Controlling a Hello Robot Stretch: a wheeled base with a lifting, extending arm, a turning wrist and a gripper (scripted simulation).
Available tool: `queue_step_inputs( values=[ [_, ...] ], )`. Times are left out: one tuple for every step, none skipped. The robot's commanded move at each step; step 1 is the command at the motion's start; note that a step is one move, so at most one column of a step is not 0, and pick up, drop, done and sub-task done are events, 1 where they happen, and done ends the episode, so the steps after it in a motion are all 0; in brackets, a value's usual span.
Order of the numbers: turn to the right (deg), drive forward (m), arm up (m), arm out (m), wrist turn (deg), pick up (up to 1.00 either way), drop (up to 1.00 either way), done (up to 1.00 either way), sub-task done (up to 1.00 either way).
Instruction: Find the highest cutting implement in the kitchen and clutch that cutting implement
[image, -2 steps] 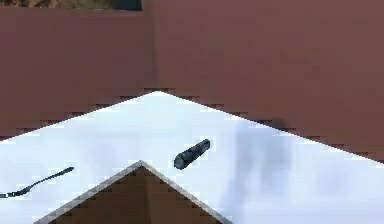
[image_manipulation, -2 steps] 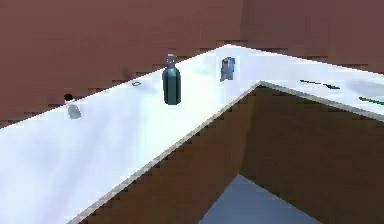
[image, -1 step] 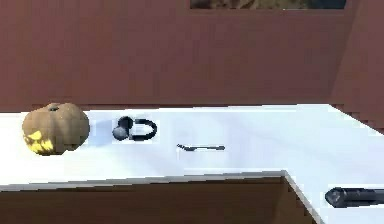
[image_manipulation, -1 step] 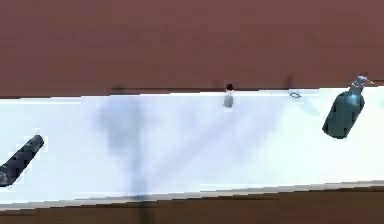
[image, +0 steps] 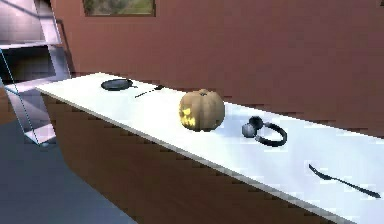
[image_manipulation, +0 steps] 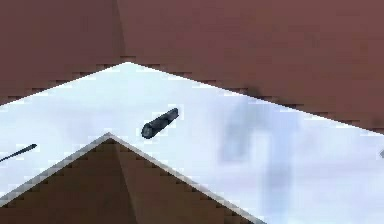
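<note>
1. Gripper: whether spread or pressed together cannot be told.
2. Long white L-shaped countertop (image: 140, 108) stands against a brown wall (image: 250, 50).
3. Round tan ribbed pumpkin (image: 201, 110) sits mid-counter.
4. Flat dark round pan (image: 118, 85) lies at the pumpkin's 10 o'clock.
5. Short dark cylinder (image_manipulation: 160, 123) lies near the counter's corner.
6. Thin dark short utensil (image: 150, 90) lies just beside the pan. Thin dark long utensil (image: 340, 180) lies at the pumpkin's 4 o'clock. Which one cuts, I cannot tell.

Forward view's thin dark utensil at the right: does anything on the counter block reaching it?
Nothing visible does. The utensil lies alone near the counter edge; the dark ring and pumpkin sit apart, farther left.
</note>
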Motion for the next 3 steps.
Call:
queue_step_inputs(
  values=[
    [0.0,0.0,0.5,0.0,0.0,0.0,0.0,0.0,0.0],
    [0.0,0.0,0.38,0.0,0.0,0.0,0.0,0.0,0.0],
    [0.0,0.0,0.0,0.34,0.0,0.0,0.0,0.0,0.0]
  ],
)
